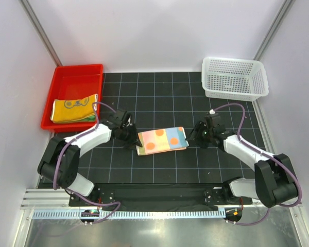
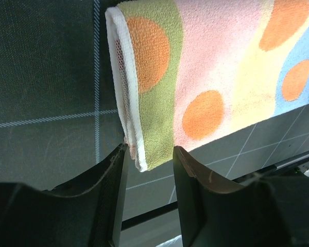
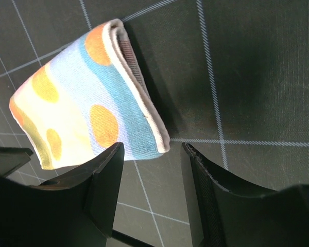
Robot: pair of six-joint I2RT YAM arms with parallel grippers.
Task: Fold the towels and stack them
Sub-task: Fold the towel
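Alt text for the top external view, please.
A folded orange-dotted pastel cloth towel lies on the black gridded mat between the left tool and right tool. At the back, a red plastic tray holds a folded yellow-orange towel; a white mesh basket stands opposite.

- I work in a robotics lab cell, not a home: plain white panels (image 1: pixel 159 31) wall me in, joined by bare metal posts (image 1: pixel 41 33).
- My counter (image 1: pixel 159 234) carries a black mat (image 1: pixel 170 164) ruled with a white grid.
- My left arm (image 1: pixel 87 139) and right arm (image 1: pixel 242 149) stand bolted by an aluminium rail (image 1: pixel 41 198) at the near edge, with purple cables (image 1: pixel 240 110) looping along them.
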